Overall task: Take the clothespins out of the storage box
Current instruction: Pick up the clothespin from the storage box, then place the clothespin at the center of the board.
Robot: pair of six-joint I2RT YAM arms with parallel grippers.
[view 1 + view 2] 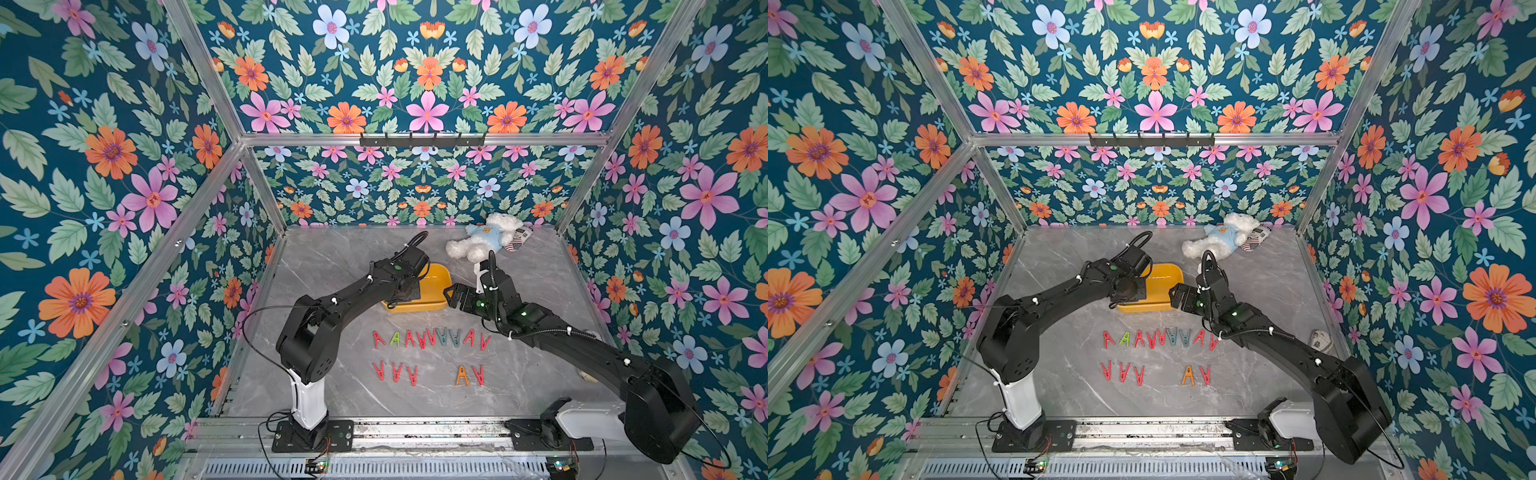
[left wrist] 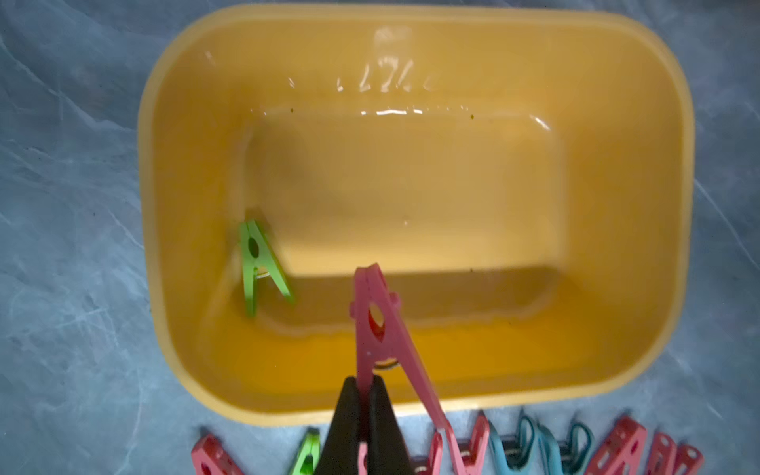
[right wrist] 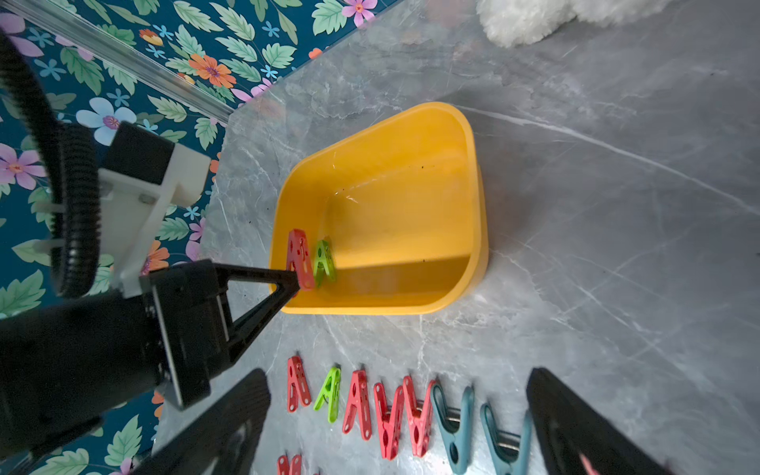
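Nearest, two rows of clothespins [image 1: 432,338] lie on the grey table [image 1: 519,374]. Beyond them the left gripper [image 2: 364,411] pinches a red clothespin [image 2: 380,329] over the yellow storage box [image 2: 617,308]; the right gripper [image 1: 451,296] gapes wide, holding nothing, beside it. Only the wrist views show a green clothespin [image 2: 261,267] inside the box. Farthest back lies a white plush bear [image 1: 486,239].

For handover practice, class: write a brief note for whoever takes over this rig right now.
Left gripper: shut on a red plastic A-shaped clothespin, above the shallow yellow plastic storage box.
Right gripper: open, empty, beside the box.
Done: the other clothespins lie in two rows on the grey marble table.
Left: set the red one down, then fetch the green plastic clothespin lying in the box.
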